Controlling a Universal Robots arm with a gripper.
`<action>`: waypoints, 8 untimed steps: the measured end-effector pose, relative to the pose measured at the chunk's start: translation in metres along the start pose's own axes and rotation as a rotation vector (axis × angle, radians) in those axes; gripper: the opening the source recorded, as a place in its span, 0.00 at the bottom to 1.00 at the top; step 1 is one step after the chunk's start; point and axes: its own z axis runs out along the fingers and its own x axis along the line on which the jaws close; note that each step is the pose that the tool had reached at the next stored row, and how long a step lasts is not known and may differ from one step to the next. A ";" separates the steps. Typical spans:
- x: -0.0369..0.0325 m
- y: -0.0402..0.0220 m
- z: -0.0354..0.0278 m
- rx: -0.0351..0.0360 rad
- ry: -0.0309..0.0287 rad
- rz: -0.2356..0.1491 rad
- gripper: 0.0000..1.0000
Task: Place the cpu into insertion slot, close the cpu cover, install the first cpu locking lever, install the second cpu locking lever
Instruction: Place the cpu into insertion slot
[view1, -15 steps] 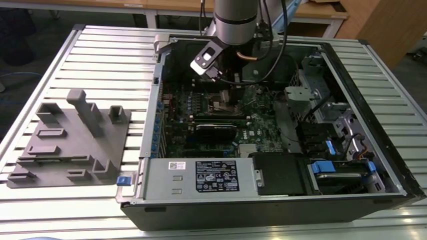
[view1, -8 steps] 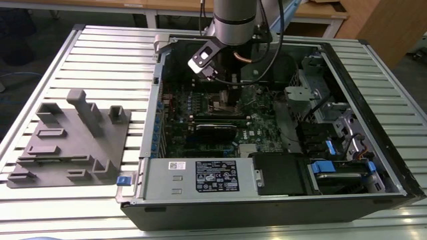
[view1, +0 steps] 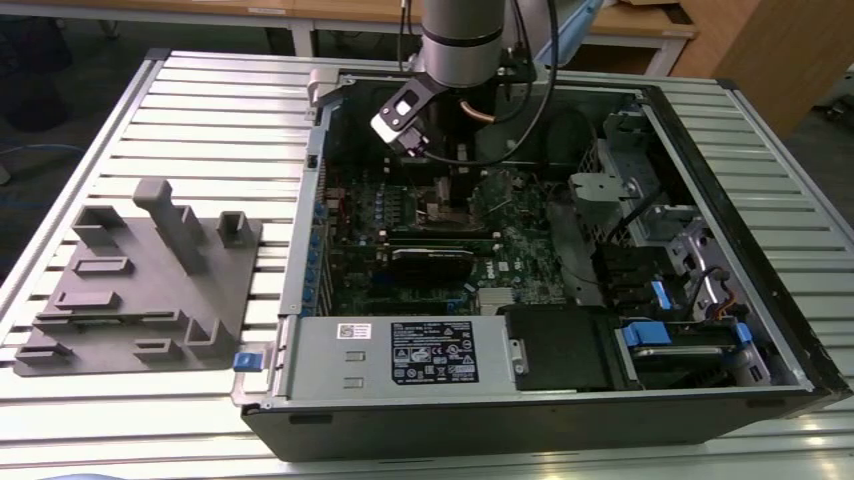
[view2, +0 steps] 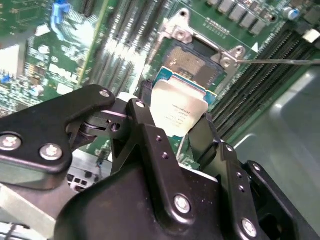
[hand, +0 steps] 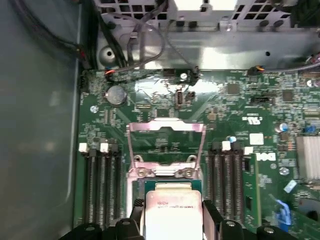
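Gripper (view2: 175, 107) of the arm pinches the cpu (view2: 179, 112), with its black jaws pressed on two opposite edges of the chip and the silver-grey top facing up. In the second wrist view the cpu (hand: 172, 210) hangs just beside the insertion slot (hand: 165, 173), partly over its near edge; I cannot tell if they touch. The slot's dark centre (view2: 196, 59) lies uncovered in that view. In the first wrist view the cpu cover (hand: 165, 127) stands swung open behind the slot. The exterior view shows the arm (view1: 461, 30) reaching down into the open computer case (view1: 534, 420), over the green motherboard (view1: 527, 255).
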 end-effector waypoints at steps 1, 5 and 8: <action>0.0013 -0.0002 0.0006 -0.0001 0.0001 0.000 0.54; 0.0032 -0.0009 0.0066 0.0000 0.0001 0.000 0.54; 0.0034 -0.0011 0.0084 0.0000 0.0000 0.000 0.54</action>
